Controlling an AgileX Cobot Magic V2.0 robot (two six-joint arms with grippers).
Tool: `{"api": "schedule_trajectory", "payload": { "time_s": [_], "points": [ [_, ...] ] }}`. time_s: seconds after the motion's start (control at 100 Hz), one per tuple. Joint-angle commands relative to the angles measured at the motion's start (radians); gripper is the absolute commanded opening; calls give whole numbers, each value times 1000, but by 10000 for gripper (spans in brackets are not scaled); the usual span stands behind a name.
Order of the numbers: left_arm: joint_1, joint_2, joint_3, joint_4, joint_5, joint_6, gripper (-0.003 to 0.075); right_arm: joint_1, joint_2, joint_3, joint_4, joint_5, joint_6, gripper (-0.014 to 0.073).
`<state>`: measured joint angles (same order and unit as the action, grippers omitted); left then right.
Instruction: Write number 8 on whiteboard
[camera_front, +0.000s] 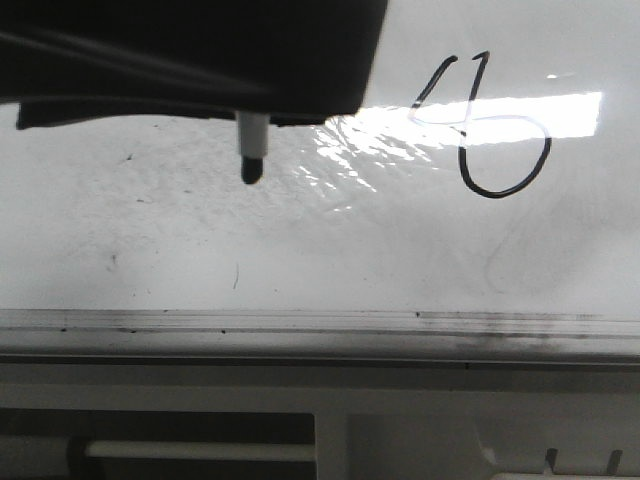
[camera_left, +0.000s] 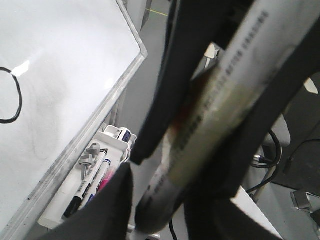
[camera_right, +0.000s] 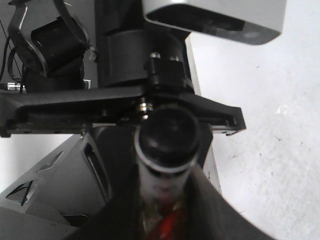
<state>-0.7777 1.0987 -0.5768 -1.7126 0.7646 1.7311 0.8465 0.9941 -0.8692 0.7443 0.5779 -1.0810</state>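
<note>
The whiteboard (camera_front: 300, 240) fills the front view, glossy and smudged grey. The number 8 (camera_front: 495, 193) is drawn in black at its upper right, with a round lower loop and an open top. Part of its loop shows in the left wrist view (camera_left: 19, 97). A dark gripper body (camera_front: 190, 55) at the top left holds a white marker (camera_front: 252, 140), black tip down, close to the board. My left gripper (camera_left: 160, 200) is shut on the marker barrel (camera_left: 225, 95). My right gripper (camera_right: 165, 220) is shut on a marker whose black end (camera_right: 167, 135) faces the other arm.
A silver rail (camera_front: 300, 322) edges the board's near side. Below it a white tray (camera_left: 112, 136) holds several spare markers (camera_left: 82, 182). The board corner (camera_left: 142, 50) and floor cables (camera_left: 272, 150) show in the left wrist view. The board also shows in the right wrist view (camera_right: 270, 125).
</note>
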Motion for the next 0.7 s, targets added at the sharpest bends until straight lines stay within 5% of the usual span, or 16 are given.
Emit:
{"api": "schedule_trajectory", "payload": {
  "time_s": [0.0,0.08,0.19,0.38,0.45,0.61,0.69],
  "points": [
    [-8,-11,-33,-67,50,5,75,-1,-4,-35,37,-45,-11,-71],
    [-8,-11,-33,-63,58,5,-22,-1,-4,-35,37,-51,-11,-69],
    [-8,-11,-33,-47,61,5,-20,-1,-4,-35,37,-51,-11,27],
    [-8,-11,-26,-44,61,5,-20,-24,-21,-35,35,-90,-11,549],
    [-8,-11,-10,-42,58,3,-20,-62,-52,-35,33,-119,-11,650],
    [-8,-11,51,-42,-82,-57,-20,-202,-159,-35,33,-153,-11,627],
    [-8,-11,58,-51,-194,-117,-20,-264,-220,-35,33,-148,-11,535]
  ]
}}
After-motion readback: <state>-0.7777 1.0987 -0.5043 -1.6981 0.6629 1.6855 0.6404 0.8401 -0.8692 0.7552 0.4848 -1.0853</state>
